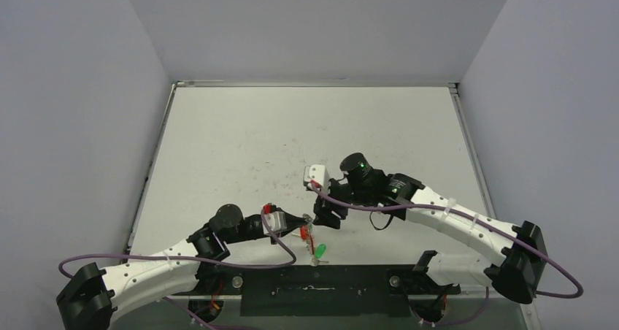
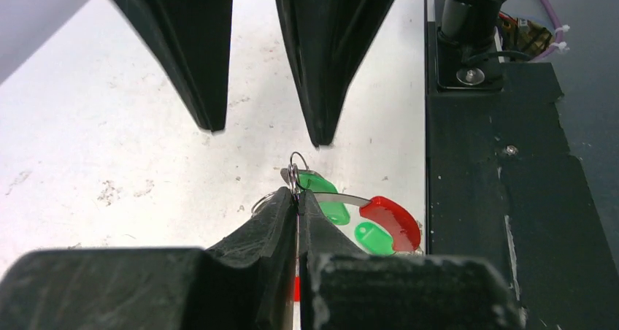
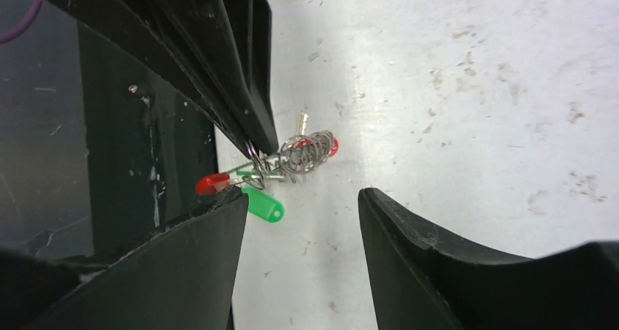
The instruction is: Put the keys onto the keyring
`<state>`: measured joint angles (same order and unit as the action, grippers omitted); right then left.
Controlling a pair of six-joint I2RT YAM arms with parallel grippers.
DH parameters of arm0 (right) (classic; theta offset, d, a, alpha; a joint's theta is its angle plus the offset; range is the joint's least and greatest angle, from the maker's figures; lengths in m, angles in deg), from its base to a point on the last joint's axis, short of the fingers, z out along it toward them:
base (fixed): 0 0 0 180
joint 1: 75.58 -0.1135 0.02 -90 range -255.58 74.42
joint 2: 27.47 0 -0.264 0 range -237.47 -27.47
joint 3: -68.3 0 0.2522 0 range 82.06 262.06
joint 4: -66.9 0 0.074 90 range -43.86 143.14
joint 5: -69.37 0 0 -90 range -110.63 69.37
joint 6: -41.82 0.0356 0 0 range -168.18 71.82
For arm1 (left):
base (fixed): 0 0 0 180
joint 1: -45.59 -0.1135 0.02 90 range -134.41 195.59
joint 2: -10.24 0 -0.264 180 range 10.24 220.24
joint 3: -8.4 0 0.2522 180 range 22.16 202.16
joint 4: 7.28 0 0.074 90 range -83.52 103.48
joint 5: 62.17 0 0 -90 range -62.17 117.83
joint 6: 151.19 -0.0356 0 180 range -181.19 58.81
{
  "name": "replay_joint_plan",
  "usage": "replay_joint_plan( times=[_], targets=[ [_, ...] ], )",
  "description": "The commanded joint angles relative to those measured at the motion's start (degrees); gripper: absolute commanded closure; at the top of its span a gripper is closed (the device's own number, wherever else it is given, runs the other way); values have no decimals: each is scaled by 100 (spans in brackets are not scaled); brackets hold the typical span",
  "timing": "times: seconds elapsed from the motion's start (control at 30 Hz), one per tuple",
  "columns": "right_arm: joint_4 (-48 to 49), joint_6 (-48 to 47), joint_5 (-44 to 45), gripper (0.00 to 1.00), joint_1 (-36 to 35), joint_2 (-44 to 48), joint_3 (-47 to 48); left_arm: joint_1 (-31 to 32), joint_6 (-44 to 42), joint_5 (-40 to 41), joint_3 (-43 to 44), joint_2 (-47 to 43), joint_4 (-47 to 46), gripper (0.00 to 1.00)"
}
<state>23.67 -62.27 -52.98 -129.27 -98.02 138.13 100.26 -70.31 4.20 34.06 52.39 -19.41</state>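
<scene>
Top external: left pincer (image 1: 309,220) and right pincer (image 1: 326,217) meet almost tip to tip over the table (image 1: 306,125). The keyring (image 1: 304,232) and green keys (image 1: 319,250) sit just beside the left pincer's tips.

Left wrist: the left pincer (image 2: 298,196) is clenched on the thin metal arc of the red-sleeved keyring (image 2: 393,219). Two keys (image 2: 326,202) lie just past its tips, to the right. The right pincer (image 2: 266,136) stands released beyond.

Right wrist: the right pincer (image 3: 299,197) gapes, nothing between its fingers. The keyring's coil (image 3: 306,153) is just ahead, with a key (image 3: 263,204) near the left finger.
</scene>
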Motion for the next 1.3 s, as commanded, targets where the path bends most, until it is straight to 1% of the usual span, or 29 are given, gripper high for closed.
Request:
replay_joint_plan(
  times=[0.0, 0.13, 0.3, 0.4, 0.57, 0.63, 0.7, 0.73, 0.77, 0.9, 1.1, 1.27],
  targets=[
    [1115, -1, -273, 42, 174, 727, -434, 26, 210, 135, -357, -239, -1405, 100],
    [1358, -72, -755, 47, 200, 897, -641, 26, 258, 135, -608, -383, -1985, 100],
    [1460, 33, -1172, 54, 195, 749, -625, 28, 267, 153, -673, -538, -2046, 100],
    [1472, 70, -1196, 58, 198, 628, -592, 26, 273, 163, -682, -574, -2017, 100],
    [1479, 111, -1230, 75, 201, 493, -520, 26, 291, 158, -675, -545, -1990, 100],
    [1459, 117, -1227, 83, 200, 451, -495, 29, 296, 159, -660, -541, -1950, 100],
    [1416, 96, -1196, 89, 195, 432, -484, 26, 281, 171, -656, -540, -1931, 100],
    [1375, 80, -1149, 93, 194, 421, -483, 26, 285, 189, -661, -549, -1918, 100],
    [1341, 67, -1064, 99, 196, 408, -479, 26, 276, 205, -659, -559, -1912, 100],
    [1055, -72, -845, 100, 196, 353, -453, 26, 271, 241, -668, -626, -1862, 100],
    [1047, -65, -641, 100, 225, 327, -540, 26, 246, 356, -669, -780, -1729, 100],
    [1021, -76, -672, 100, 231, 162, -508, 26, 245, 353, -679, -831, -1711, 100]
  ],
)
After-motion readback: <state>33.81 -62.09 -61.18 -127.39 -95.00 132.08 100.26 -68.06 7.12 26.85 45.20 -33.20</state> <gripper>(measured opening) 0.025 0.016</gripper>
